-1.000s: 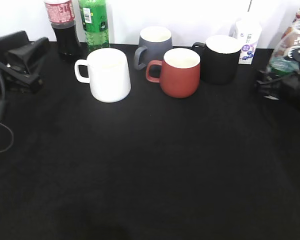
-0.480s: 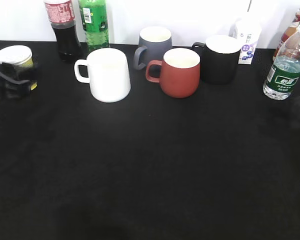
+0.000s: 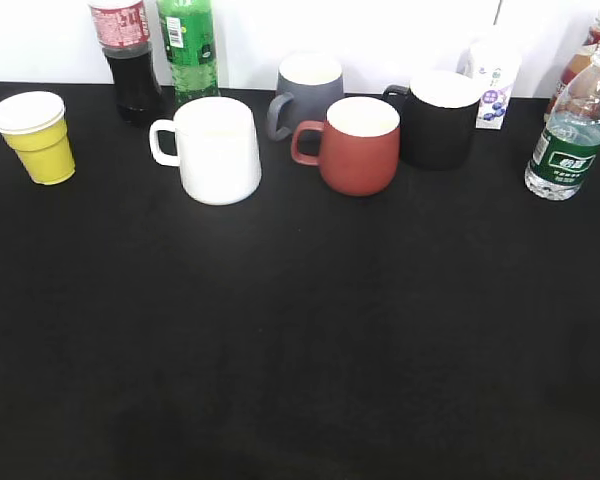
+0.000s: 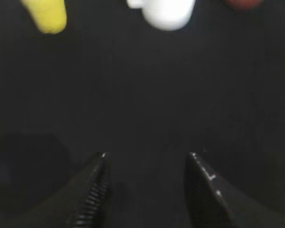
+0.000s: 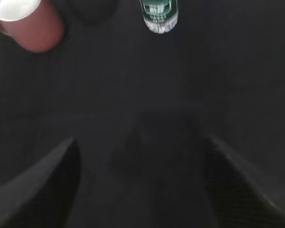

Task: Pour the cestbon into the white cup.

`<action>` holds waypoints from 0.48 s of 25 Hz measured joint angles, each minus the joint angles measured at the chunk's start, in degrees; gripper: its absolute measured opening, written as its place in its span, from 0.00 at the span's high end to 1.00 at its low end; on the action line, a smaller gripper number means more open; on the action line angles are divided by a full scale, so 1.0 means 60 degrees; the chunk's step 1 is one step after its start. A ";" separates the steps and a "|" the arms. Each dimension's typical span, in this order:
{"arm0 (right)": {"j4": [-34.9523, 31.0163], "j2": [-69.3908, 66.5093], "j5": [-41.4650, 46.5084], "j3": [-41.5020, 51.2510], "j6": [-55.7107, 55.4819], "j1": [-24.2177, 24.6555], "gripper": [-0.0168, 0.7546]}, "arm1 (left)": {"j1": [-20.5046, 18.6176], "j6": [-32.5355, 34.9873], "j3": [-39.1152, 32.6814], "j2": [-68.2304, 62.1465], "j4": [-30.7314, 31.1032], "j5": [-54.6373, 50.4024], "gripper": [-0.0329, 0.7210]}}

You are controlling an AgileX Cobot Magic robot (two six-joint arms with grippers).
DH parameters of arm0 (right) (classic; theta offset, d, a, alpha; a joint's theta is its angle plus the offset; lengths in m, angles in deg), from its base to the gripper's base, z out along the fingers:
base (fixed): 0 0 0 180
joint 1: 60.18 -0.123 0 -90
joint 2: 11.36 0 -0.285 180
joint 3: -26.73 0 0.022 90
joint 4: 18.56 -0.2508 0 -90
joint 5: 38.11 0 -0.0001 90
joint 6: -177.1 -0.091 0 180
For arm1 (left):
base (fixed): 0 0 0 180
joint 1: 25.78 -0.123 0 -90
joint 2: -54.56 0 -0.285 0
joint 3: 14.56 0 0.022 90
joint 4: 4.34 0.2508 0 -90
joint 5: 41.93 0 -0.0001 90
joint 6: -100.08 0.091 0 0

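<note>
Upright cestbon (image 3: 572,125), part-full, white cup (image 3: 218,150)

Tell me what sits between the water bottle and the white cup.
In the exterior view, the red mug and the black mug stand between the cestbon and the white cup; the grey mug sits just behind that line.

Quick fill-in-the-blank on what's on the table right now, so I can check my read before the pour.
The cestbon stands at the table's far ____ edge.
The white cup has its handle on its ____ side.
The left gripper and right gripper both hold ____.
Missing words: right; left; nothing
</note>
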 joint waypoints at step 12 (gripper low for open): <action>0.0995 0.3769 0.0920 0.1506 0.0062 0.0000 0.21 | 0.0000 0.1111 -0.0708 0.3295 -0.0567 -0.0912 0.45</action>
